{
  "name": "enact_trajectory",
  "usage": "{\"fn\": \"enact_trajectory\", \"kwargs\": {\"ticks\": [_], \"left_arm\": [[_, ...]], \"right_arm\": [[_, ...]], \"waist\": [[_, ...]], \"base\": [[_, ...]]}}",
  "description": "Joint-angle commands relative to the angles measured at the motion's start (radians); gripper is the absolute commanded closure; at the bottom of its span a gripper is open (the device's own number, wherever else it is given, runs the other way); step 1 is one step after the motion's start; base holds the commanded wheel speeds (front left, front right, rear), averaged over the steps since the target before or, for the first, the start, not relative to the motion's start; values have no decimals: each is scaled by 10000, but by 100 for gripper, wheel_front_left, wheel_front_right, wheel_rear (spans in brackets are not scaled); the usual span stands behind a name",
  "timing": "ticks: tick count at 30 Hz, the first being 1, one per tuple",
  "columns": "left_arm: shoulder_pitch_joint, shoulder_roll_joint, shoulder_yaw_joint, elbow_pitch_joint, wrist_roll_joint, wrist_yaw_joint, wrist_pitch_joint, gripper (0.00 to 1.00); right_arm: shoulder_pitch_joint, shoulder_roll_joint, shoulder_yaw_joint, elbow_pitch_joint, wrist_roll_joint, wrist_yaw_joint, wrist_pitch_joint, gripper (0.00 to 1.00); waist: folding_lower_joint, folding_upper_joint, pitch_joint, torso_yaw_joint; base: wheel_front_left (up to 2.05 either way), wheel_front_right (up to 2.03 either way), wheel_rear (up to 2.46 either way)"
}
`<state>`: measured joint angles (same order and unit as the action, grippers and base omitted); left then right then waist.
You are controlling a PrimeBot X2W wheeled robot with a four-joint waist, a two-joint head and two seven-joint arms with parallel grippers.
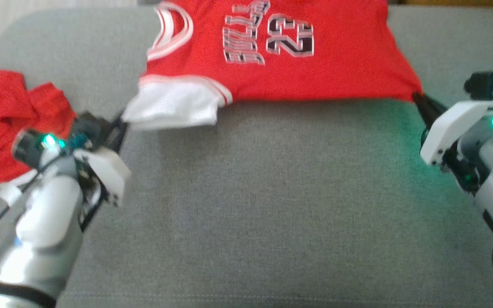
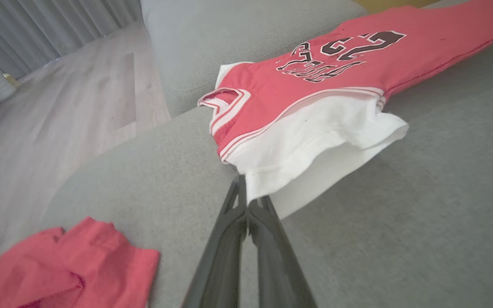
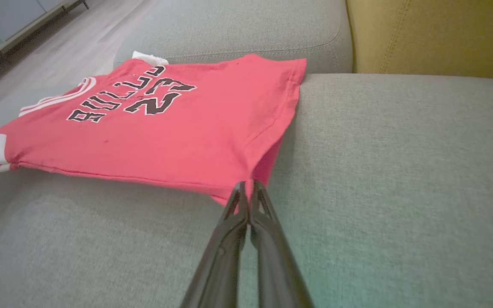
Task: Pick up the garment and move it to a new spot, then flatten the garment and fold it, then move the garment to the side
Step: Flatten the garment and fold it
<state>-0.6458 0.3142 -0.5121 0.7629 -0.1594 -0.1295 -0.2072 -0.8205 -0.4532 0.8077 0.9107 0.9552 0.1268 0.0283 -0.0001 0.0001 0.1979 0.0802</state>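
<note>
A: Where is the jersey [image 1: 272, 64] right now?

B: It is spread on the grey sofa cushion [image 1: 272, 192], number side up, on the side far from the robot. Its length runs across the cushion, with the collar toward the robot's left and the hem toward its right.

A: And the jaws?

B: Both are clenched on cloth. The left gripper [image 1: 120, 122] pinches the corner of the white sleeve [image 1: 173, 107]. The right gripper [image 1: 417, 97] pinches the near hem corner. In each wrist view the fingers are pressed together with fabric at the tips.

A: So which way does the cloth lie from them?

B: It lies ahead of both, away from the robot. The near edge runs between the two tips. The red part is fairly straight, and the sleeve is bunched at the left end.

A: Which arm is nearer?

B: Neither is, since each holds its own end. I'd judge a fold means both arms carrying that edge forward over the print together.

A: Is anything in the way?

B: A second red garment [image 1: 2, 119] lies beside the left arm, apart from the jersey.
</note>
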Motion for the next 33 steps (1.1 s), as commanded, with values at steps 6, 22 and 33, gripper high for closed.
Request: {"fn": "enact_trajectory", "kwargs": {"ticks": [6,22,33], "left_arm": [[993,1294,-898,-1838,-3071,-8,1413,100],[2684,4247,-2161,-5917,-6942,-10,3752,100],[3985,5448,-1978,-7492,-8644,53,4881,100]], "right_arm": [[662,-446,917,-4,209,39,7,100],[1322,-1810,3204,-1131,884,39,938,100],[1504,-3186,4381,-2951,2072,39,2648,100]], "waist": [[1,-1,-1037,21],[1,-1,-1956,-128],[1,-1,-2251,-485]], "base": [[0,0,0],[0,0,0],[0,0,0]]}}
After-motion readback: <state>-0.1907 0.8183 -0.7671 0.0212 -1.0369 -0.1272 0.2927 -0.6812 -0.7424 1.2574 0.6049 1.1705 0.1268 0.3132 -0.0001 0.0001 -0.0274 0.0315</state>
